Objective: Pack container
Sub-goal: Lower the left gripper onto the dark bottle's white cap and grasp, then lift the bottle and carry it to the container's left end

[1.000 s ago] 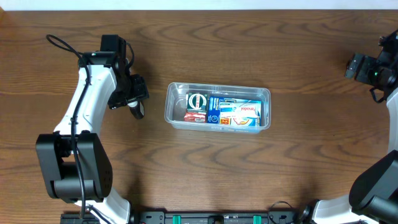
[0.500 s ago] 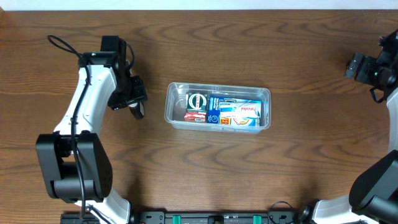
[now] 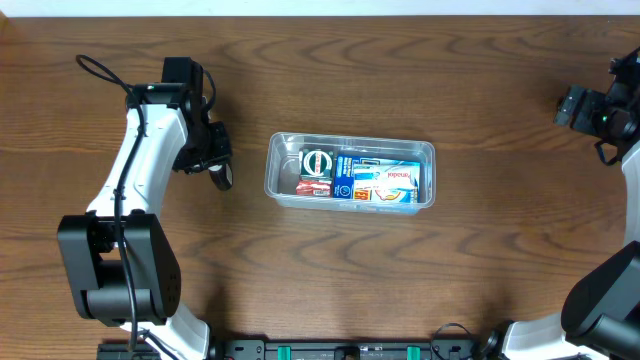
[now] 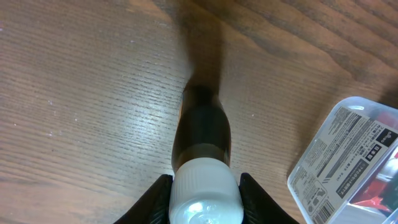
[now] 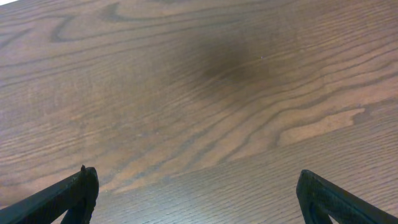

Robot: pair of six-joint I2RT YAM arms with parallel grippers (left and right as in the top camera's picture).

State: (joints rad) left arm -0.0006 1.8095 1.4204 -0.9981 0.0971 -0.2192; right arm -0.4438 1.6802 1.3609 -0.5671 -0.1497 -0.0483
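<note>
Two grippers seen: left gripper (image 4: 205, 200) pinches white-capped small dark bottle (image 4: 202, 134) over counter (image 3: 330, 270), near left end of container (image 3: 272, 172); container sits mid-counter, packets (image 3: 375, 181) inside; right gripper (image 5: 202, 199) spread wide above counter at far right

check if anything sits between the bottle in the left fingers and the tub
Nothing visible does. Only bare table separates the bottle, gripped by the left fingers, from the tub's left end; packets already lie inside.

The left pincer (image 4: 205, 186) has closed onto the white-capped dark bottle (image 4: 202, 134).
</note>
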